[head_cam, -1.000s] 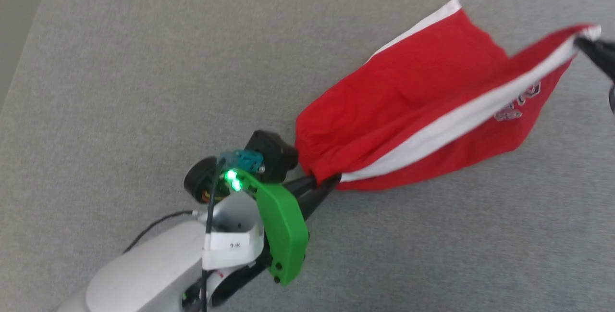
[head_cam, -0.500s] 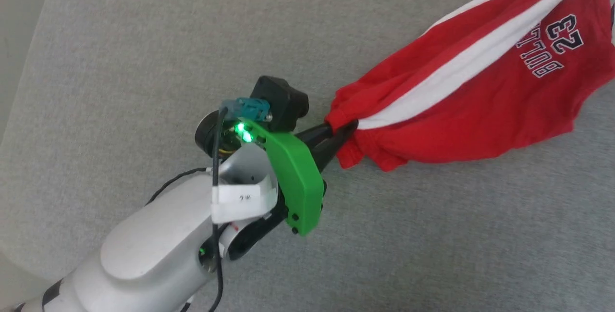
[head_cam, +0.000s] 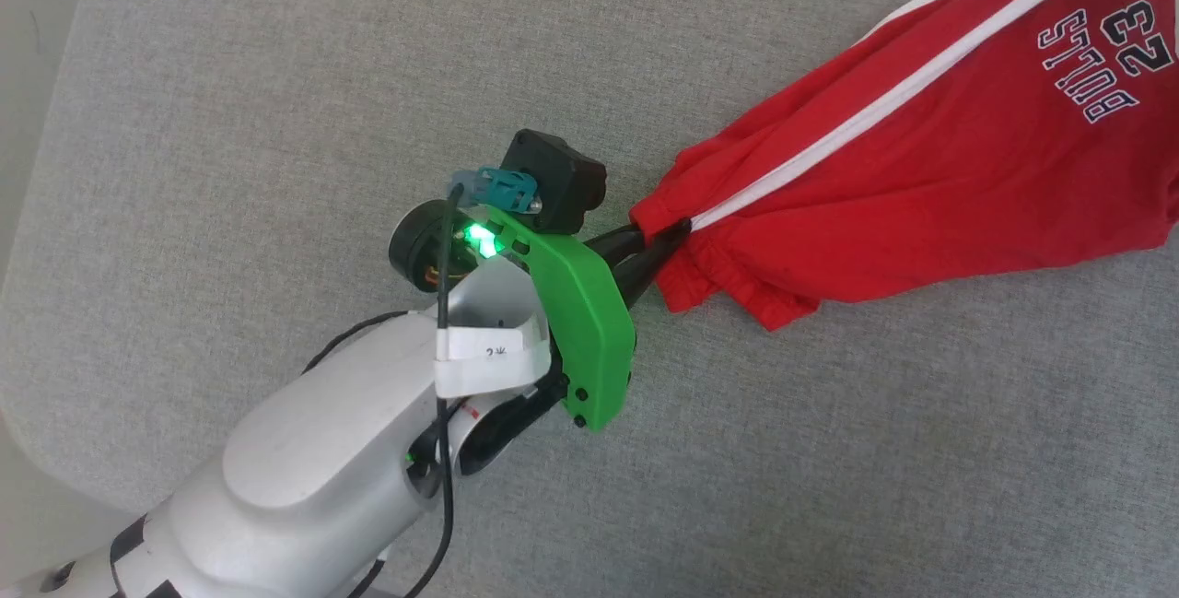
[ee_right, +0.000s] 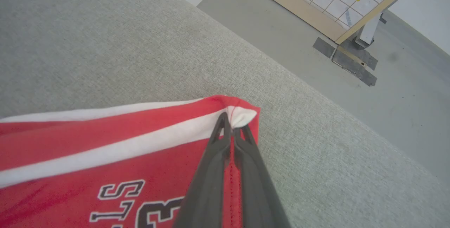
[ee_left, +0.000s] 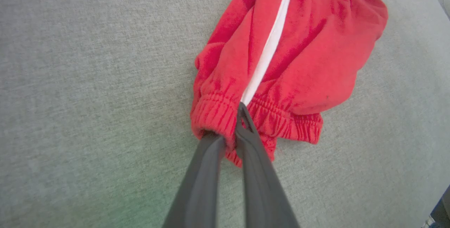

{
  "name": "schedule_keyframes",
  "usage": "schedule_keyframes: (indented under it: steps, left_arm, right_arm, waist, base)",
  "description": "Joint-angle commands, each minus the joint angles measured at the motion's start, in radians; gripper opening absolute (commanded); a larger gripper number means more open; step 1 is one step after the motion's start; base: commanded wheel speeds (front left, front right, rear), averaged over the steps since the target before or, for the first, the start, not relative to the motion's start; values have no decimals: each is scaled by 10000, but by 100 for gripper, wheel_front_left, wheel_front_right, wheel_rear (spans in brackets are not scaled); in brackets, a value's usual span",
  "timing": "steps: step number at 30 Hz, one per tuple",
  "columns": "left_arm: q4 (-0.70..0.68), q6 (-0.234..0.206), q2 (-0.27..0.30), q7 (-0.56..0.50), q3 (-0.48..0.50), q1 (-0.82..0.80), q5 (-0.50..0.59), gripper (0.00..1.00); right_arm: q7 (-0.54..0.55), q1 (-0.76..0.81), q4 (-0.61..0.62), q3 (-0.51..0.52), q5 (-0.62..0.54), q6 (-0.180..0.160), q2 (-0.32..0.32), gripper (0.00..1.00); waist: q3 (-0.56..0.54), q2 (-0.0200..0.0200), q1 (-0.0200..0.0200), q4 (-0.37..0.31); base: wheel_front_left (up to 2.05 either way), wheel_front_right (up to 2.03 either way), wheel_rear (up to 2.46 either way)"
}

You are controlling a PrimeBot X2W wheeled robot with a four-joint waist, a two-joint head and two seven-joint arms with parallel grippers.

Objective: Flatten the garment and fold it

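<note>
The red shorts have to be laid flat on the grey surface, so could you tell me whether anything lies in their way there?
Nothing visible does. The left gripper grips the waistband and the right gripper the hem corner of the shorts, and no object shows on the grey surface around them.

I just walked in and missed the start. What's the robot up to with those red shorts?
The robot holds the red shorts by two ends over a grey padded surface. Its left gripper is shut on the gathered waistband beside the white stripe, and its right gripper is shut on a white-trimmed hem corner. The fabric is drawn out between them, print side up, and no fold is made yet.
</note>
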State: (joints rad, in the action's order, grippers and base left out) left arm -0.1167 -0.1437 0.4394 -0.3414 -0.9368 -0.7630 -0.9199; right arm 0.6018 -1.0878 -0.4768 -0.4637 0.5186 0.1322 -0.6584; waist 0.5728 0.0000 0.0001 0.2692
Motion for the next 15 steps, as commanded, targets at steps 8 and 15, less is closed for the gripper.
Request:
schedule_keyframes:
  steps: [8, 15]
  left_arm:
    - [362, 52, -52, 211, -45, -133, 106, 100]
    - [536, -79, 198, 622, 104, 217, 142, 100]
  right_arm:
    - [-847, -382, -908, -474, 263, -15, 91, 100]
    - [-2258, -56, -1098, -805, 1009, -15, 223, 100]
  waist:
    - [-230, 0, -1, -16]
    - [-1167, 0, -1, -313]
  base:
    - [0, 0, 0]
    - [0, 0, 0]
